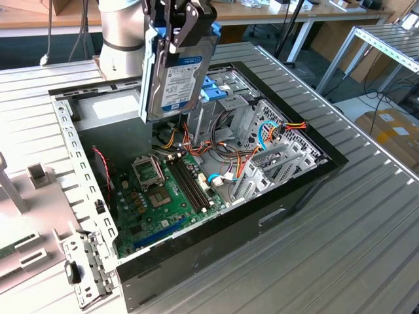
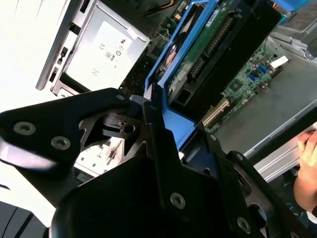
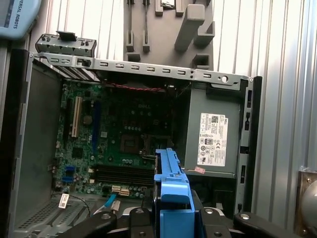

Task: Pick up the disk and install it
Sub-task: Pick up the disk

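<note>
In the exterior view, the gripper (image 1: 184, 25) has its jaws closed on the upper end of the disk (image 1: 179, 75). One black finger lies across the label face. The disk hangs upright, clear of everything, above the far side of the open computer case (image 1: 262, 219). It is a rigid metal slab and probably fairly heavy for its size. Its casing is smooth and could slip, and it is likely sensitive to knocks. The flat faces and the blue side pieces (image 1: 151, 65) look like the firm places to hold. Below it lie the motherboard (image 1: 163, 196) and, towards the exterior view's right, the drive cage (image 1: 252, 118) with its light-blue latch (image 1: 213, 88). A tangle of coloured cables (image 1: 245, 154) there could snag a lower corner. The grey power supply (image 1: 108, 108) sits at the far end, towards the exterior view's left.

In the second wrist view, the gripper (image 2: 168, 129) pinches the disk (image 2: 210, 47) by one end, and a blue rail runs up from the fingers. The disk's exposed green circuit board faces the camera and is the fragile side to keep off metal edges. The power supply (image 2: 106, 49) lies just beyond.

In the first wrist view, the disk (image 3: 171, 186) appears edge-on between the gripper (image 3: 171, 220) links. It is poised over the motherboard (image 3: 124, 131), with the power supply (image 3: 213, 136) beside it. A grey fixture (image 3: 190, 29) rests on the slatted table (image 3: 277, 59) beyond the case.
</note>
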Robot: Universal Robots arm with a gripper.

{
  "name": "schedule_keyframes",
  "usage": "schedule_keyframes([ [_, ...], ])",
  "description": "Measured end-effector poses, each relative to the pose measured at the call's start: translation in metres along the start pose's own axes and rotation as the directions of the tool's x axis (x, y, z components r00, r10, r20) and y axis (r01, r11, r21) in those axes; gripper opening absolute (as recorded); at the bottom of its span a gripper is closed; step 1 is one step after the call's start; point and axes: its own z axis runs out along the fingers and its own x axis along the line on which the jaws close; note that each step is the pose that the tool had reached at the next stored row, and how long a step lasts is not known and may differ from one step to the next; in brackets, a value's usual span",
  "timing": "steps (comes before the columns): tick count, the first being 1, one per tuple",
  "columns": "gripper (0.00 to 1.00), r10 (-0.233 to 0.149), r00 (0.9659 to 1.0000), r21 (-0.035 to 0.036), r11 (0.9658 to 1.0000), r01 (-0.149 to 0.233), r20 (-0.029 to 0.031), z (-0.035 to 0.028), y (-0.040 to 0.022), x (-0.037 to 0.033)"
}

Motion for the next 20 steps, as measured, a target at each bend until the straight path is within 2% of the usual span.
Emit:
schedule_keyframes([
  [5,0.37,0.0,1.0,0.0,1.0,0.0,0.0,0.0,0.0002,0.0026],
  [20,0.37,0.0,1.0,0.0001,1.0,0.0,0.0,-0.0003,0.0015,0.0163],
])
